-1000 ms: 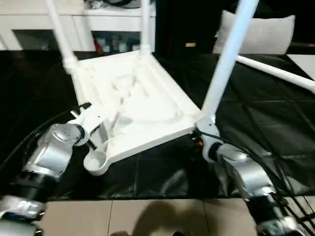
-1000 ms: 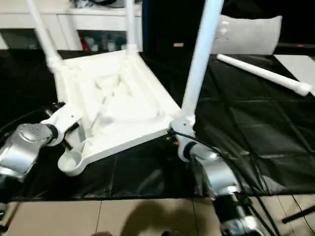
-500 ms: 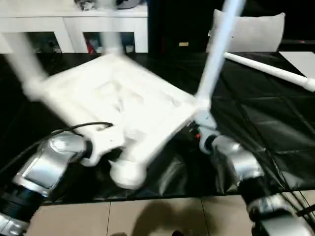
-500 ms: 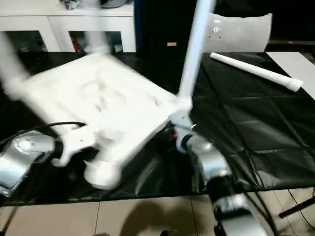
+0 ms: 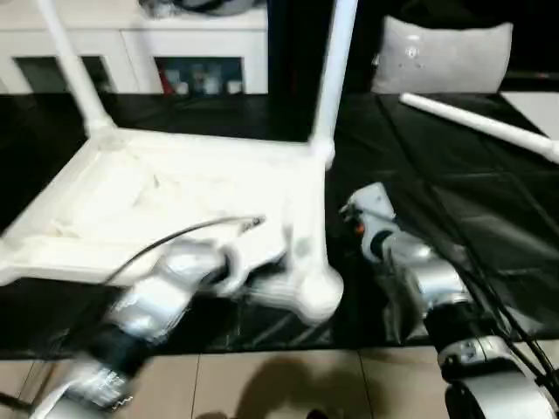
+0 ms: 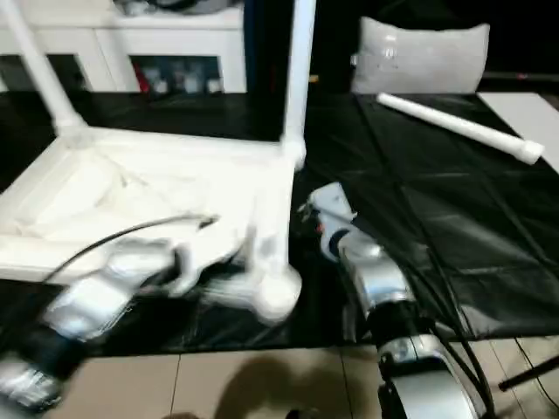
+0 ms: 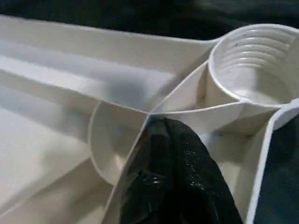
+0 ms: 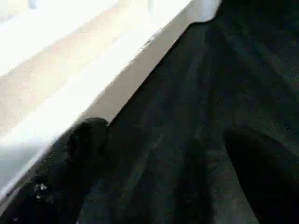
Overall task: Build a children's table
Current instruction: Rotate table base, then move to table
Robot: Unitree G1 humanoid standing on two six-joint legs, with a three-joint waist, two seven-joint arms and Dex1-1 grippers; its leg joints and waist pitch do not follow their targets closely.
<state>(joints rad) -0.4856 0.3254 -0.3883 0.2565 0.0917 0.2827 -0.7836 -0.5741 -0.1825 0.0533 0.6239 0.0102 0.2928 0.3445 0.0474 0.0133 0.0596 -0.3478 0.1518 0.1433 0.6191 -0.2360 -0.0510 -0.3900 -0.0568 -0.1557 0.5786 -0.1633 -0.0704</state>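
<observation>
The small white plastic children's table (image 5: 175,188) lay upside down on the black sheet (image 5: 454,192), filling the left and centre of the head view, with two long round white legs (image 5: 332,78) rising from its far corners. The left gripper (image 7: 175,154), its black fingers pressed together, sat against a rib of the underside just beside an empty round corner socket (image 7: 254,65). The right gripper (image 8: 163,158), in the lower right of centre, had its jaws spread wide beside the table's edge, holding nothing. A loose white leg (image 5: 480,127) lay in the upper right, near a grey cushion (image 5: 445,57).
</observation>
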